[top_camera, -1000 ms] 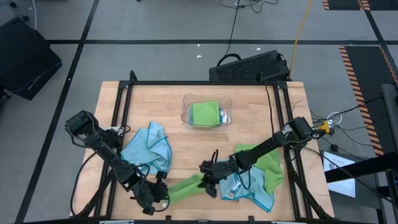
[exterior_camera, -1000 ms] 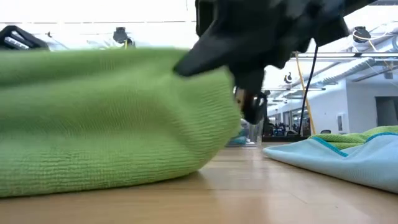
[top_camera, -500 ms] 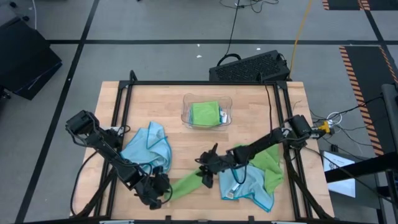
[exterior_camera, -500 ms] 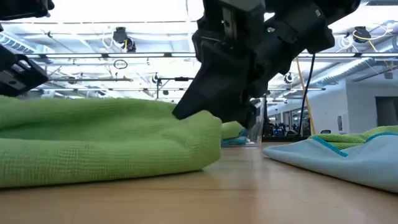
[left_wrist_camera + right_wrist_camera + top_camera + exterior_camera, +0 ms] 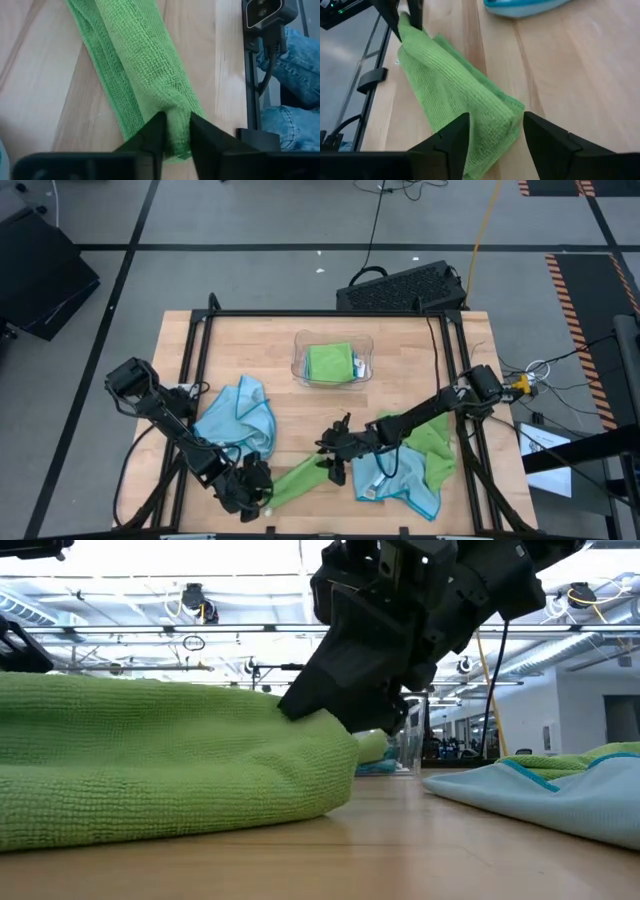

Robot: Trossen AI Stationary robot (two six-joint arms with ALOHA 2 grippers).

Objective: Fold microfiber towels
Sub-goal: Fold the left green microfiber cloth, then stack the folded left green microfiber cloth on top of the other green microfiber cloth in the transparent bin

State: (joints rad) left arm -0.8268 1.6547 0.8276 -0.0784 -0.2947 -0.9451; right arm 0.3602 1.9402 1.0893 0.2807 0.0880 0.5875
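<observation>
A lime green towel, folded into a long narrow strip, lies on the table near its front edge. My left gripper is shut on the strip's left end. My right gripper stands open over the strip's right end, one finger on either side of it. That end rests on the wood. Another green towel lies folded in the clear tray at the far middle. My left gripper pinches a raised fold at the strip's left end between its two fingers, several layers thick. The fingers slant down and point along the strip. The rest of the strip lies on the table. My right gripper's finger lies close on the towel's top; whether it touches, I cannot tell.
A crumpled light blue towel lies at the left. A blue towel and a green one are heaped at the right, under my right arm. A small camera sits at the front edge, with a person's jeans beyond it.
My right gripper has opened and let go of the strip's right end, which has dropped from its raised, stretched state onto the table. My left gripper has rolled about its own line while staying in place on the left end.
</observation>
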